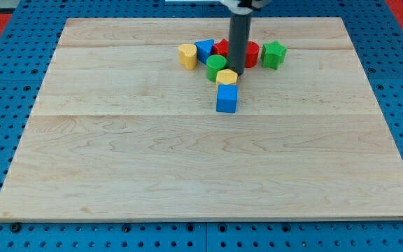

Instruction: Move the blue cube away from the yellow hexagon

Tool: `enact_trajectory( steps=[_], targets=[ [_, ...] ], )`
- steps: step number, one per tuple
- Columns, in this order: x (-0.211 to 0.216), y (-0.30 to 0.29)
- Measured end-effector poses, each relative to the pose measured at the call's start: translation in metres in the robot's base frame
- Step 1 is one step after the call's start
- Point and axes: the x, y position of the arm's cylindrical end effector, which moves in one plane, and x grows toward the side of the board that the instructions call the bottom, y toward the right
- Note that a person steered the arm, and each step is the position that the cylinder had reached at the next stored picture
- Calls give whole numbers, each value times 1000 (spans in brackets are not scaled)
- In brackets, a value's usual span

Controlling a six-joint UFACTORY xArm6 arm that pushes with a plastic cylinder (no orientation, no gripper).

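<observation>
The blue cube [227,99] lies near the middle of the wooden board, just below the yellow hexagon [226,77] and touching it. My rod comes down from the view's top, and my tip [236,72] rests at the yellow hexagon's upper right edge, above the blue cube. The rod hides part of the red blocks behind it.
A cluster lies above the cube: a yellow block [187,55] at the left, a small blue block [204,50], a green round block [216,67], red blocks [251,53] and a green star [273,54] at the right. The board [117,154] lies on a blue pegboard.
</observation>
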Motion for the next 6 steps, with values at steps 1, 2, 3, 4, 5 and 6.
enact_trajectory(
  steps=[1,2,3,4,5,6],
  targets=[
    [12,34],
    [33,62],
    [55,39],
    [55,-18],
    [47,-60],
    [58,-61]
  ],
)
